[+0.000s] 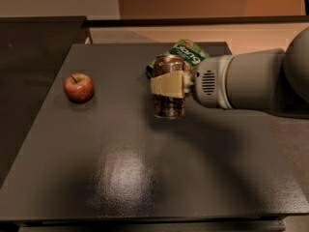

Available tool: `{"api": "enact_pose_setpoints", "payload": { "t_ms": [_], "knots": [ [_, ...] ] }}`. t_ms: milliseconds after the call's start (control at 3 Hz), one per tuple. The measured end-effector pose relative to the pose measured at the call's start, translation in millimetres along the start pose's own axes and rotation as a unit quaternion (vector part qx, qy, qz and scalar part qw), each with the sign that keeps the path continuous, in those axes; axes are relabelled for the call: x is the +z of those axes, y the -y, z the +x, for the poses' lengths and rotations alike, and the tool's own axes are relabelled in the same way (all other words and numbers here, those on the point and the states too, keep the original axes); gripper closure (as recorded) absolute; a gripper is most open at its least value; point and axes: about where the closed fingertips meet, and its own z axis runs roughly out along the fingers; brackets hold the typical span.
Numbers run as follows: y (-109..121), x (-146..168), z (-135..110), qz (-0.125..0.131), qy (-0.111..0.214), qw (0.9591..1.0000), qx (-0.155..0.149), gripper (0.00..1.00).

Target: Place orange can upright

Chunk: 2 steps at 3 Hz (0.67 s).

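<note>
The orange can (168,105) hangs upright over the middle of the dark table (120,168), its coppery body with dark print showing below the finger and its top rim above it. My gripper (168,85) reaches in from the right and is shut around the can's middle, with one pale finger pad (167,86) across its front. The far finger is hidden behind the can. The can's base looks clear of the tabletop.
A red apple (78,87) sits at the left of the table. A green snack bag (186,53) lies just behind the can. My thick grey arm (251,81) covers the right side. A lower dark surface (29,57) lies to the left.
</note>
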Motion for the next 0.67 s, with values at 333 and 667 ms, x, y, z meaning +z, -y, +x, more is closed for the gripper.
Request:
{"api": "enact_pose_setpoints", "payload": {
  "t_ms": [333,667],
  "knots": [
    [0.5,0.1,0.2,0.000,0.000,1.0000,-0.001,1.00],
    [2.8,-0.3,1.0,0.014,-0.009,0.9996,-0.021,1.00]
  ]
}}
